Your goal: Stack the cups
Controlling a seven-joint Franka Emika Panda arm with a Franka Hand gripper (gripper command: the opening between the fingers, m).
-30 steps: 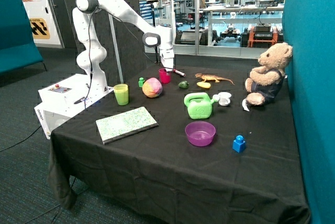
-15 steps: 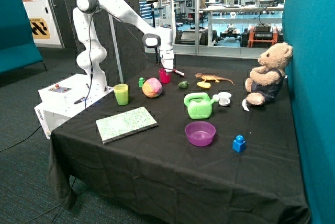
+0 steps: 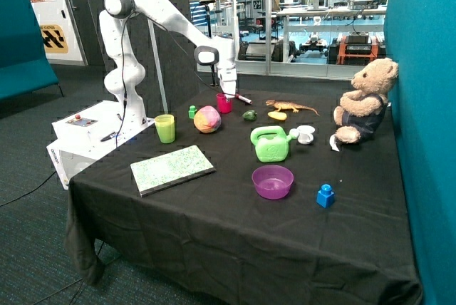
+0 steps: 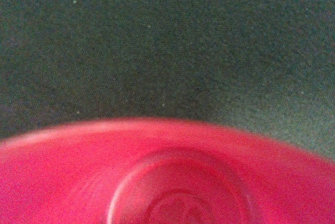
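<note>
The magenta-pink cup (image 3: 224, 104) stands upright at the back of the black table, behind a multicoloured ball. My gripper (image 3: 228, 92) hangs straight down over it, right at its rim. In the wrist view the pink cup (image 4: 167, 182) fills the lower part of the picture, seen from above into its inside, with black cloth beyond it. The translucent green cup (image 3: 165, 128) stands upright near the table edge by the robot's base, apart from the pink one. A yellow cup does not show on its own.
Near the pink cup lie the ball (image 3: 207, 119), a marker (image 3: 244, 98) and a toy lizard (image 3: 291, 107). A speckled book (image 3: 172, 169), a green watering can (image 3: 271, 144), a purple bowl (image 3: 273, 181), a blue brick (image 3: 325, 196) and a teddy bear (image 3: 365, 102) are on the table.
</note>
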